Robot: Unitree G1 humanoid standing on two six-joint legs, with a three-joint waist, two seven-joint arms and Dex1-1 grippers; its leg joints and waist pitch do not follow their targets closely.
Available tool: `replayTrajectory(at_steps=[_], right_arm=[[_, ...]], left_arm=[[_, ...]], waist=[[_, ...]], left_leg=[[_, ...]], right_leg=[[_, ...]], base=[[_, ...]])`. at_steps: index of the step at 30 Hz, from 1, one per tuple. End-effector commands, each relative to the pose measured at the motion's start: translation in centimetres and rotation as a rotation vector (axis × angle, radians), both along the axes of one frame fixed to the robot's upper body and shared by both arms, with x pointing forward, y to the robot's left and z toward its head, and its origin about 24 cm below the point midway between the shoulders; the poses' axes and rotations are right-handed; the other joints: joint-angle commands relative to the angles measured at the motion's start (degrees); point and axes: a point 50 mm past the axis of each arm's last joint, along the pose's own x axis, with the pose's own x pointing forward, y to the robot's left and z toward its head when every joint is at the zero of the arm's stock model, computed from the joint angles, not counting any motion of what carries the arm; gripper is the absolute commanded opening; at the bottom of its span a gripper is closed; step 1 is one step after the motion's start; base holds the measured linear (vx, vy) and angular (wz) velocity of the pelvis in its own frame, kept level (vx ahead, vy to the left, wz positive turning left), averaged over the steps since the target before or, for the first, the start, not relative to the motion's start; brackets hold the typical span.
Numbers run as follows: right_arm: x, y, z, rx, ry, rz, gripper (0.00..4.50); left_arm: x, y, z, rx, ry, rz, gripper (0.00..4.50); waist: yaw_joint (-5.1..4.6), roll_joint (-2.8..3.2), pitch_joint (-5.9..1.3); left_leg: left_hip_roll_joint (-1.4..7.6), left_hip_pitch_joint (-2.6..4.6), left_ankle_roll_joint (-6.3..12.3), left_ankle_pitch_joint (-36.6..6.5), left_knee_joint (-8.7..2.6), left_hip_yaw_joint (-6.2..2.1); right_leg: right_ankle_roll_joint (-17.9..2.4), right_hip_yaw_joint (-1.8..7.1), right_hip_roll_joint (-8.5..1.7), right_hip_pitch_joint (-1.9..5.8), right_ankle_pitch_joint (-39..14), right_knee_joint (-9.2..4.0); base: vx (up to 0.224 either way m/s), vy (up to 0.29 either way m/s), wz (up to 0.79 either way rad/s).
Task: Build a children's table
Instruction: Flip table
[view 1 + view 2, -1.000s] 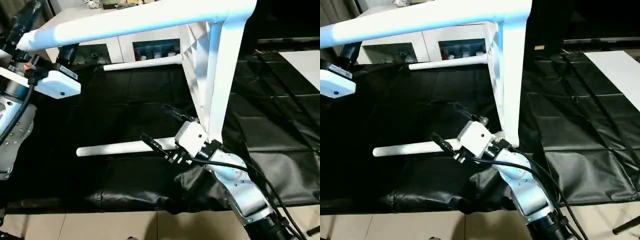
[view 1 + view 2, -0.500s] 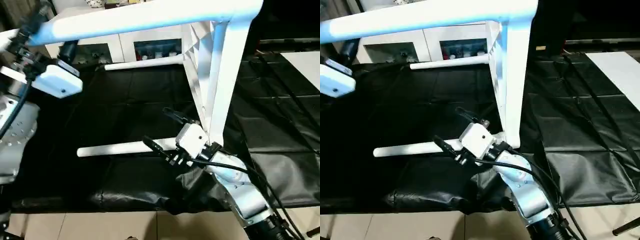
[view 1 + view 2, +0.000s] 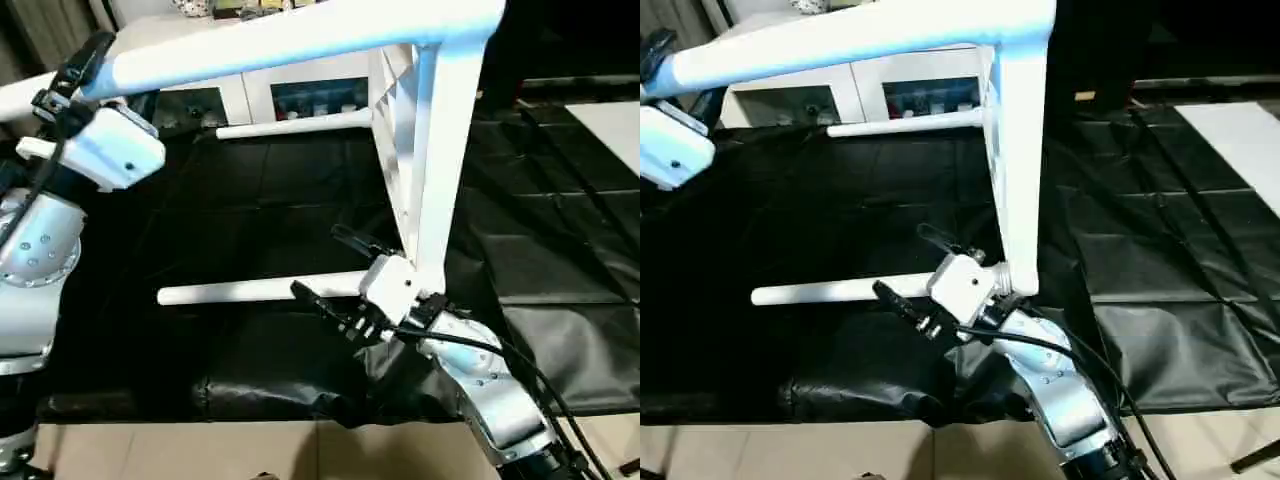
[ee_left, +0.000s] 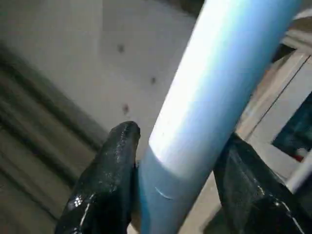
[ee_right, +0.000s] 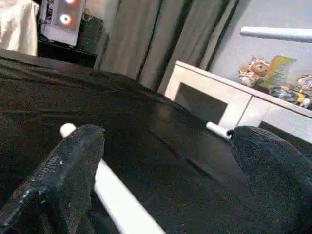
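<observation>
Children's table: white, on edge, legs attached.

The left gripper is seen at the upper left of the head view, its two black fingers clamped around a white tapered tube leg. The right gripper is held at lower centre on a bent silver forearm, fingers spread wide and gripping nothing.

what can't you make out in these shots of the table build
- Tabletop: stands edge-on in the eye views, so its ribbed underside is mostly hidden.
- Lower corner socket: hidden behind the right gripper and its white wrist block.
- Tip of the raised leg: out of frame, beyond the left gripper.
- Items in the cabinet: too small to identify.
</observation>
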Motion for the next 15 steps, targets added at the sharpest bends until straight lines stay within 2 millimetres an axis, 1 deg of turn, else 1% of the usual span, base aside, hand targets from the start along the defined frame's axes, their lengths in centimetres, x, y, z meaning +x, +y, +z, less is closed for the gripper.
replayTrajectory(at_steps=[1, 2, 3, 4, 5, 6, 7, 8, 9, 10, 11, 12, 13, 14, 15], right_arm=[[0.0, 0.1, 0.6, 0.008, -0.023, 0.006, 4.5], [0.0, 0.1, 0.6, 0.006, -0.022, 0.006, 4.5], [0.0, 0.1, 0.6, 0.006, -0.023, 0.007, 4.5], [-0.1, 0.1, 0.6, 0.004, -0.024, 0.012, 4.5], [-0.1, 0.1, 0.6, 0.004, -0.025, 0.014, 4.5], [-0.2, 0.1, 0.7, 0.004, -0.026, 0.017, 4.5], [-0.3, 0.1, 0.7, 0.003, -0.026, 0.018, 4.5], [-0.3, 0.1, 0.7, 0.001, -0.027, 0.019, 4.5], [-0.2, 0.1, 0.6, -0.005, -0.029, 0.019, 4.5], [-0.2, 0.1, 0.6, -0.006, -0.03, 0.019, 4.5], [-0.2, 0.3, 0.5, -0.007, -0.031, 0.019, 4.5], [-0.2, 0.4, 0.6, -0.006, -0.035, 0.02, 4.5], [-0.2, 0.5, 0.7, -0.003, -0.038, 0.022, 4.5], [-0.2, 0.6, 0.7, 0.008, -0.037, 0.021, 4.5], [-0.3, 0.6, 0.6, 0.02, -0.02, 0.021, 4.5]], left_arm=[[-0.1, 1.3, 1.6, -0.325, -0.059, -0.024, 2.09], [-0.1, 1.3, 1.9, -0.355, -0.061, -0.024, 2.09], [-0.1, 1.4, 2.0, -0.39, -0.056, -0.021, 2.1], [0.0, 1.7, 2.3, -0.438, -0.054, -0.015, 2.1], [0.0, 1.7, 2.4, -0.456, -0.052, -0.013, 2.1], [0.0, 1.9, 2.4, -0.494, -0.045, -0.01, 2.1], [0.0, 2.0, 2.4, -0.526, -0.046, -0.006, 2.11], [0.0, 2.1, 2.5, -0.549, -0.043, -0.004, 2.11], [0.1, 2.2, 2.4, -0.595, -0.023, 0.0, 2.11], [0.1, 2.3, 2.4, -0.613, -0.018, 0.001, 2.11], [0.1, 2.4, 2.3, -0.636, -0.013, 0.003, 2.11], [0.2, 2.5, 2.2, -0.655, 0.0, 0.017, 2.11], [0.3, 2.6, 2.1, -0.673, 0.007, 0.028, 2.11], [0.4, 2.8, 2.0, -0.693, 0.012, 0.043, 2.11], [0.6, 2.8, 1.7, -0.736, 0.031, 0.057, 2.11]], waist=[[-0.05, -1.06, -3.33], [0.15, -1.01, -3.49], [0.29, -1.12, -3.61], [0.45, -0.89, -3.78], [0.66, -0.78, -4.16], [0.72, -0.74, -4.32], [0.79, -0.69, -4.52], [0.85, -0.66, -4.52], [0.86, -0.22, -4.57], [0.99, -0.23, -4.56], [1.01, 0.37, -4.47], [0.85, 0.12, -4.26], [0.73, 0.06, -3.99], [0.47, -0.15, -3.8], [0.33, -0.1, -3.73]], left_leg=[[1.23, 0.63, 0.72, -15.2, -4.2, -0.88], [1.15, 0.4, 1.23, -13.2, -4.03, -0.84], [1.13, 0.34, 1.54, -12.1, -3.92, -0.85], [1.12, 0.26, 1.95, -10.1, -3.7, -0.81], [1.13, 0.28, 2.45, -7.7, -3.34, -0.77], [1.07, 0.15, 2.88, -6.3, -3.15, -0.79], [1.0, -0.05, 3.74, -4.0, -2.89, -0.75], [0.84, -0.24, 4.37, -3.7, -2.67, -0.71], [0.92, -0.18, 4.81, -4.1, -2.56, -0.72], [1.09, -0.14, 4.94, -4.3, -2.56, -0.77], [1.12, -0.27, 5.11, -5.4, -2.56, -0.94], [1.18, -0.39, 5.01, -6.6, -2.77, -0.92], [1.27, -0.34, 4.31, -9.6, -3.12, -1.01], [1.25, -0.39, 3.54, -11.9, -3.43, -1.03], [1.29, -0.26, 2.94, -13.5, -3.59, -1.07]], right_leg=[[-8.7, 1.91, -2.71, 1.68, -13.2, -4.65], [-8.7, 1.88, -2.78, 1.84, -11.9, -4.48], [-8.8, 1.83, -2.74, 1.89, -11.0, -4.4], [-9.1, 1.77, -2.69, 1.88, -8.9, -4.13], [-9.8, 1.67, -2.63, 1.91, -5.3, -3.77], [-10.1, 1.59, -2.53, 1.93, -3.1, -3.54], [-10.8, 1.42, -2.29, 1.9, 1.3, -3.06], [-11.3, 1.28, -2.25, 1.86, 3.0, -2.98], [-11.7, 1.2, -2.23, 1.73, 3.7, -2.98], [-11.7, 1.15, -2.32, 1.67, 3.6, -2.99], [-11.7, 1.03, -2.31, 1.6, 2.5, -3.05], [-11.5, 1.0, -2.26, 1.58, 1.3, -3.28], [-11.0, 0.98, -2.34, 1.59, -2.1, -3.56], [-10.4, 1.05, -2.47, 1.74, -5.3, -3.77], [-9.8, 1.13, -2.54, 1.63, -8.0, -4.05]], base=[[0.0, 0.0, 0.0], [0.0, 0.0, 0.0], [0.0, 0.0, 0.0], [0.0, 0.0, 0.0], [0.0, 0.0, 0.0], [0.0, 0.0, 0.0], [0.0, 0.0, 0.0], [0.0, 0.0, 0.0], [0.0, 0.0, 0.0], [0.0, 0.0, 0.0], [0.0, 0.0, 0.0], [0.0, 0.0, 0.0], [0.0, 0.0, 0.0], [0.0, 0.0, 0.0], [0.0, 0.0, 0.0]])
